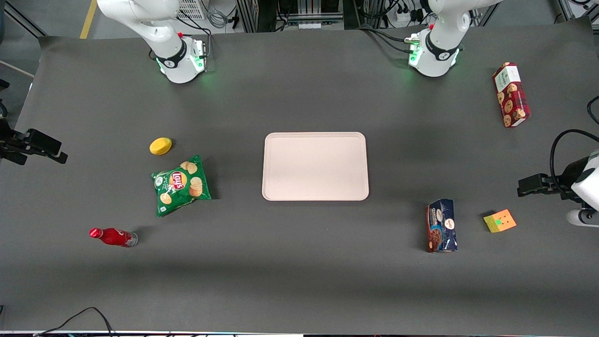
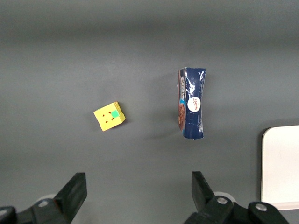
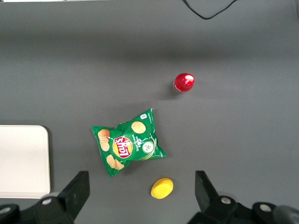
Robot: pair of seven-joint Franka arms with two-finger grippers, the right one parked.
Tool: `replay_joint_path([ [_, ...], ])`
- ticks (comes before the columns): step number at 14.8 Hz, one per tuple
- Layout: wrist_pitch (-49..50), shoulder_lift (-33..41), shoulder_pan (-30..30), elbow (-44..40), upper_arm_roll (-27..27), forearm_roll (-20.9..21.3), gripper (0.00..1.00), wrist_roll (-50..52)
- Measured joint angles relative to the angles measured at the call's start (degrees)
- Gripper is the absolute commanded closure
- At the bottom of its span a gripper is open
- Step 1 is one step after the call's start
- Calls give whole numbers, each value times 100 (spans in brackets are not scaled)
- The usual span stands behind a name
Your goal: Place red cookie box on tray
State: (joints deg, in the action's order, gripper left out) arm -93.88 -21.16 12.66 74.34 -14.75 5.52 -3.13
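Note:
The red cookie box (image 1: 511,95) lies flat at the working arm's end of the table, close to that arm's base, its white label end pointing away from the front camera. It does not show in the left wrist view. The pale pinkish tray (image 1: 315,166) sits in the middle of the table with nothing on it; one corner of the tray (image 2: 282,165) shows in the left wrist view. My left gripper (image 1: 526,186) hovers above the table, nearer the front camera than the red box and well apart from it. The gripper (image 2: 138,179) is open and holds nothing.
A dark blue cookie package (image 1: 441,225) and a yellow cube (image 1: 500,221) lie under and just ahead of the gripper, nearer the front camera. Toward the parked arm's end are a green chip bag (image 1: 181,185), a yellow lemon-like object (image 1: 160,146) and a red bottle (image 1: 113,237).

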Motion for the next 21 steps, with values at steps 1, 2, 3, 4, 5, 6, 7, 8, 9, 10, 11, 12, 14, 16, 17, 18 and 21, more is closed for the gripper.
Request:
replay_joint_path([
  [1, -10, 0, 1, 0, 1, 1, 0, 0],
  [2, -13, 0, 1, 0, 1, 2, 0, 0],
  [3, -13, 0, 0, 0, 1, 2, 0, 0],
  [4, -13, 0, 0, 4, 0, 2, 0, 0],
  [5, -13, 0, 0, 10, 0, 2, 0, 0],
  [6, -13, 0, -1, 16, 0, 2, 0, 0],
  [7, -12, 0, -1, 20, 0, 2, 0, 1],
  [8, -6, -1, 1, 25, 1, 3, 0, 2],
  [9, 3, -2, 2, 35, 4, 3, 0, 2],
  [10, 29, -2, 4, 51, 8, 5, 0, 2],
  [11, 77, -2, 5, 67, 12, 7, 0, 2],
  [12, 125, -2, 6, 74, 13, 8, 0, 2],
  [14, 361, 3, 9, 73, 13, 11, 0, 2],
  [16, 480, 6, 20, 73, 14, 14, 0, 2],
  [17, 513, 7, 28, 72, 15, 14, 0, -1],
  [18, 578, 8, 29, 73, 27, 14, 0, -1],
  [21, 889, 12, 44, 115, 100, 21, 0, 0],
])
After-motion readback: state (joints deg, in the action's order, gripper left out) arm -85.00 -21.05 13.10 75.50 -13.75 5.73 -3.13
